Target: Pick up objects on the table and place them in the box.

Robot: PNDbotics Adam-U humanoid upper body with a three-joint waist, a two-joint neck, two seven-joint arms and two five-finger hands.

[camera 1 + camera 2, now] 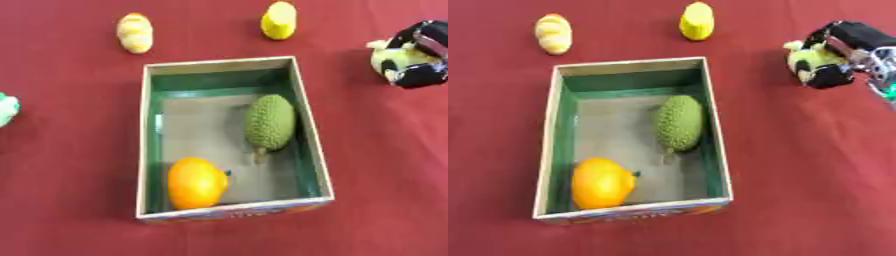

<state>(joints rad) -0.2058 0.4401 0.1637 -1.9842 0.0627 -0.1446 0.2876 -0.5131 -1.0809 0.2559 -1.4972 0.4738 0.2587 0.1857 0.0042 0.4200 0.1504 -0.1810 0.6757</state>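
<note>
At far right, fingers (830, 76) half hide a yellowish object (808, 58)

A: The light is soft and even, fairly bright, with no glare on the red tablecloth (70, 165).

B: Shadows?

A: Faint ones. The box (302, 107) is darker inside along its green walls, and the right hand (842, 55), beyond the box's far right corner, casts a dim patch on the cloth beside it.

B: Sharpness?

A: Everything is softly blurred; edges smear, and the print on the box's near wall is unreadable.
</note>
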